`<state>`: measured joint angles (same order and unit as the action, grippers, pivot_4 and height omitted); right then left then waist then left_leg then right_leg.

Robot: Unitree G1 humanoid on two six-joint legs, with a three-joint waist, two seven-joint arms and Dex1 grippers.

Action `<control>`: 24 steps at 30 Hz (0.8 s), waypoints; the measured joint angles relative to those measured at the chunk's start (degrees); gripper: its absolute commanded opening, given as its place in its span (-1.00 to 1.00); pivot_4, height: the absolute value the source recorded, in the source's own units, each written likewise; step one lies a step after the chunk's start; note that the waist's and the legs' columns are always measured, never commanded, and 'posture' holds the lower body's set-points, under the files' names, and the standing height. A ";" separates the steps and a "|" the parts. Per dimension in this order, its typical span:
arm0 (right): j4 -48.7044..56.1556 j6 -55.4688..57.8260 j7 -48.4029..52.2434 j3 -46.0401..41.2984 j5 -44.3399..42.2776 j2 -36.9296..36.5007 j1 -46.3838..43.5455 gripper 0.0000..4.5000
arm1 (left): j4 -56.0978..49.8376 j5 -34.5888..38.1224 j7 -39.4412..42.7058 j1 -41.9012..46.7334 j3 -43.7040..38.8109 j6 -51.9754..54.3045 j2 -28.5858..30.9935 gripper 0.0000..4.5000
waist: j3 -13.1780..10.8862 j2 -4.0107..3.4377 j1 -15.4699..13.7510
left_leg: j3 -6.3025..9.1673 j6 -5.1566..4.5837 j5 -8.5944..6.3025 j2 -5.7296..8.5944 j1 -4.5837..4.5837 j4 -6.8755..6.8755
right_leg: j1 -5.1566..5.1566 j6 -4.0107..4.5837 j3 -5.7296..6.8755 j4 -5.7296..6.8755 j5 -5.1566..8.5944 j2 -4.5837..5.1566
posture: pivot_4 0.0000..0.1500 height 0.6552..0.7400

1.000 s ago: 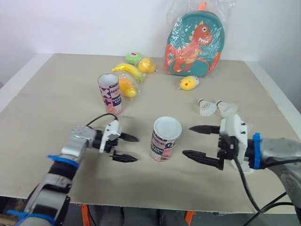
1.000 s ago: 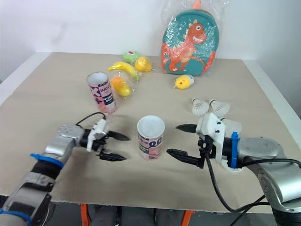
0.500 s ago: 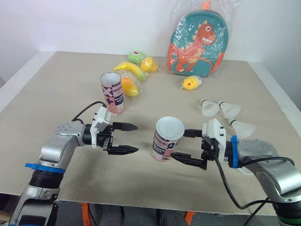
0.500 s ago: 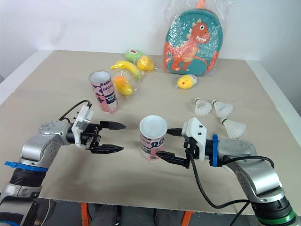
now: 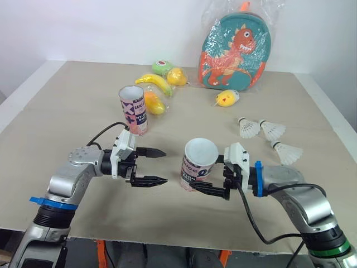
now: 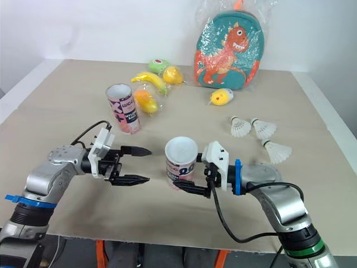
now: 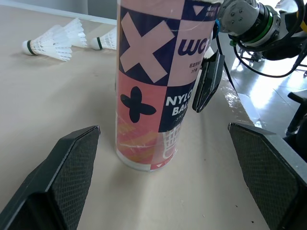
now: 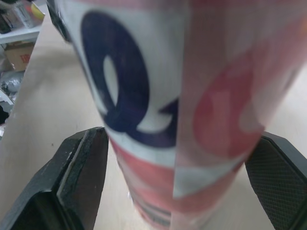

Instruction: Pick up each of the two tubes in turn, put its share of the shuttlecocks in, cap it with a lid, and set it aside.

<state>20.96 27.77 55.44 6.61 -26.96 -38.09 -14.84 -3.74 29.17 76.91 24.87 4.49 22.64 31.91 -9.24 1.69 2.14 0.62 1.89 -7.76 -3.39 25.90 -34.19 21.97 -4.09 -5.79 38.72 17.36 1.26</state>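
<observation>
Beige table (image 5: 67, 111) against a white wall, seen from the head camera. The near tube (image 5: 199, 165) stands upright, mouth open, at the centre front. The far tube (image 5: 133, 109) stands well behind it to the left. Three shuttlecocks (image 5: 271, 129) lie to the right, apart from both tubes. A backpack (image 5: 231, 51) and a banana (image 5: 153, 82) sit at the rear.

The right gripper (image 5: 209, 174) reaches in level from the right, forearm low over the table. Its jaws are spread and straddle the lower half of the near tube. The left gripper (image 5: 165, 166) points level at the same tube from the left. It stands near the tube but apart from it, released and holding nothing, elbow bent outward.

Left wrist view: both fingers (image 7: 64, 172) stand wide either side of the upright tube, well short of its wall. One finger of the right gripper lies just beside the tube.

Right wrist view: the tube stands between the two pads (image 8: 84, 177). Contact cannot be confirmed, so treat the grasp as not yet made.

Procedure for the step in hand, judged from this pose:
- Close the right jaws squarely and gently, since a thin tube wall may crush or tip.
- Lift vertically.
- Keep the left gripper clear until the tube is secure.
</observation>
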 measured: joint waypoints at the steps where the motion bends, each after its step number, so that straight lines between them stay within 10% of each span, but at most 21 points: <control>1: -0.46 -0.18 0.08 0.19 0.29 0.31 -0.29 1.00 | 0.01 -0.03 -0.06 0.01 0.22 -0.21 -0.02 0.98 | 0.00 0.00 0.00 | 0.00 0.00 0.00 0.00 0.00 0.00 | 0.00 0.05 0.00 0.00 -0.03 0.00 | 1.00 0.77; 6: -1.63 -0.96 0.55 0.26 0.52 1.65 -1.44 1.00 | 0.30 -0.12 -0.06 0.40 1.51 -0.79 -0.36 0.98 | 0.00 0.00 -0.01 | 0.01 0.00 0.00 0.00 0.00 -0.04 | 0.00 0.24 0.01 0.02 -0.14 -0.01 | 1.00 0.77; 10: -2.16 -1.16 0.56 0.33 0.85 2.48 -1.50 0.34 | 0.97 -0.27 -0.10 1.29 2.30 -1.59 -1.32 1.00 | 0.00 0.00 -0.02 | 0.01 0.00 0.00 0.01 0.01 -0.10 | 0.00 0.24 0.01 0.09 -0.15 -0.01 | 1.00 0.77; 18: -1.88 -0.50 0.32 -1.15 -0.38 2.68 -1.30 0.34 | 3.89 0.04 -1.56 5.27 2.92 -1.24 -5.54 1.00 | -0.01 0.00 -0.06 | 0.04 0.00 0.00 0.03 0.04 -0.24 | 0.00 0.20 0.01 0.22 -0.16 -0.02 | 1.00 0.77; 24: -0.61 2.00 -7.10 -30.08 -9.87 -2.14 4.04 0.34 | 10.55 -1.11 -1.70 15.14 7.60 -1.88 -14.98 1.00 | -0.03 -0.03 -1.60 | 0.40 -0.02 0.01 0.39 0.32 -0.39 | -0.04 0.09 0.15 0.21 -0.13 0.11 | 1.00 0.77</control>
<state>20.35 29.77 48.34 -23.47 -36.84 -40.23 -10.80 6.81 28.06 75.21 40.00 12.09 20.76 16.94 -9.27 1.65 0.54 1.02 1.87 -7.75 -2.99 26.22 -34.58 21.93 -3.99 -5.64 38.92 17.23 1.36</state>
